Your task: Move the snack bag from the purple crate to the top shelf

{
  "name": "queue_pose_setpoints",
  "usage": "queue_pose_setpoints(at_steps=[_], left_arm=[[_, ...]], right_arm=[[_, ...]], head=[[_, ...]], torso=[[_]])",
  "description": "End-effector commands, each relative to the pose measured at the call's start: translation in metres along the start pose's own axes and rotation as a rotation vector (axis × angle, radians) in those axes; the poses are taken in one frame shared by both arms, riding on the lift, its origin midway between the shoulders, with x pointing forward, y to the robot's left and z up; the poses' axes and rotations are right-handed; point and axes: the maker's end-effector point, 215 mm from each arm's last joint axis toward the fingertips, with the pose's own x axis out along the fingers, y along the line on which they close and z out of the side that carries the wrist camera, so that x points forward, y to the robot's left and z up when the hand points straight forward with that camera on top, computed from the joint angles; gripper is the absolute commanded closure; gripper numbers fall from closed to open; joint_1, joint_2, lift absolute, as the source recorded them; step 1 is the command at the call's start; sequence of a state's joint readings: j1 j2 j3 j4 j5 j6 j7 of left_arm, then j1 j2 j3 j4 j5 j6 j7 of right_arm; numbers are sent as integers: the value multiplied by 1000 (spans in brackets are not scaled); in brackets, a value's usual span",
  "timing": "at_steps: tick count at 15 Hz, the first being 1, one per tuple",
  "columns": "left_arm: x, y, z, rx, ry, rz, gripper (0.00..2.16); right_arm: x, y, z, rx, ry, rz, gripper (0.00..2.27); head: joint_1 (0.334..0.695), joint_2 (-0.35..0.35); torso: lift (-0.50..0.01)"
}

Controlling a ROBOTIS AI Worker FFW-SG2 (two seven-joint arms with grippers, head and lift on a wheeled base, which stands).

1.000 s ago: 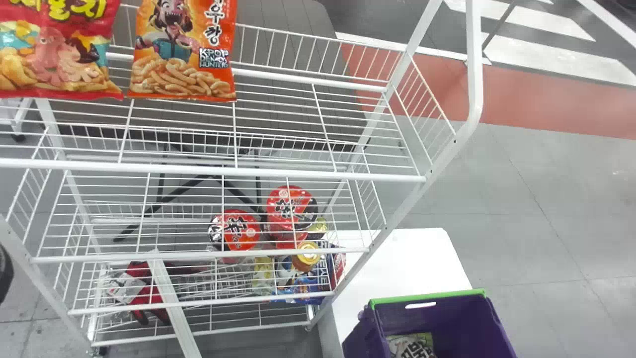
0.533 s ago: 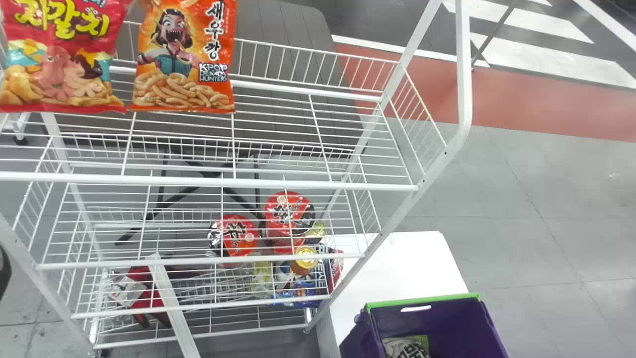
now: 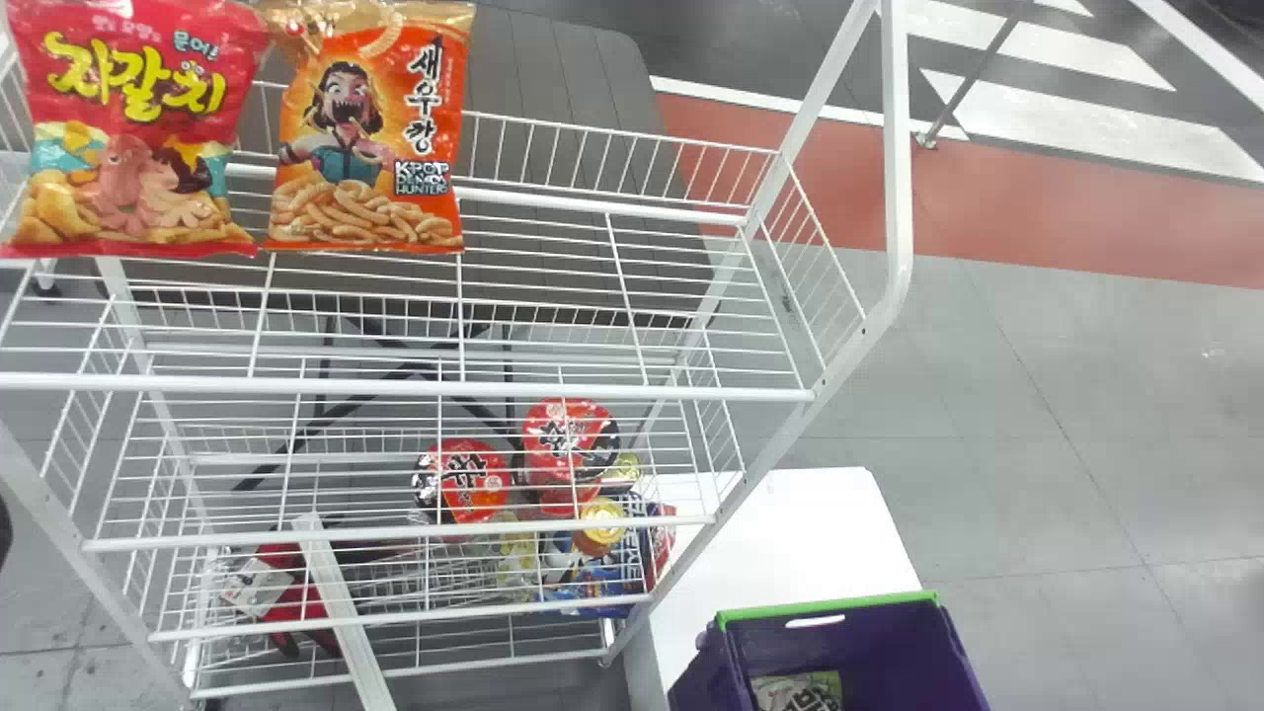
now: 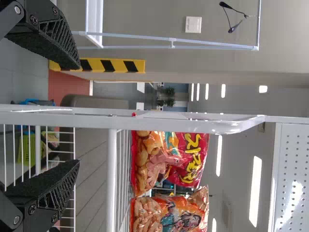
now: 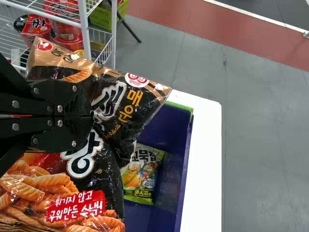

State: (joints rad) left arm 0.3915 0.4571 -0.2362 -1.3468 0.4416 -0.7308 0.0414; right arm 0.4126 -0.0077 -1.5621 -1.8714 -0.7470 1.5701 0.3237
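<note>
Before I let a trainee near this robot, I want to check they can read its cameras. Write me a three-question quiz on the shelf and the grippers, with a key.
1. True or false: the jaws of the left gripper are spread apart.

2. What is the right gripper holding?
a) a red noodle cup
b) a black snack bag
c) the purple crate's rim

3. In the head view, how many snack bags show on the top shelf?

Key: 1. true; 2. b; 3. two
</note>
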Motion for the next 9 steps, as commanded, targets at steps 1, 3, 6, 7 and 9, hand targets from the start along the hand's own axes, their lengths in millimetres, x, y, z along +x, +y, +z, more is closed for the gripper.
queue_pose_setpoints(at_steps=[1, 3, 6, 7, 9], left_arm=[[0, 2, 0, -2, 0, 3, 134], [0, 3, 1, -4, -1, 6, 134], [0, 3, 1, -6, -2, 8, 134], [0, 3, 0, -7, 0, 9, 134], [0, 2, 0, -9, 0, 10, 134]], right_arm=[[3, -1, -7, 4, 14, -3, 2253], [6, -1, -9, 2, 21, -6, 2253], [7, -2, -10, 5, 24, -8, 2253], [7, -3, -11, 8, 25, -11, 2253], [8, -5, -12, 11, 27, -13, 2253]], head=[[695, -350], [695, -350], [695, -350], [695, -350], [695, -350]], torso=[[-56], [-48], [-36], [-32], [-24]])
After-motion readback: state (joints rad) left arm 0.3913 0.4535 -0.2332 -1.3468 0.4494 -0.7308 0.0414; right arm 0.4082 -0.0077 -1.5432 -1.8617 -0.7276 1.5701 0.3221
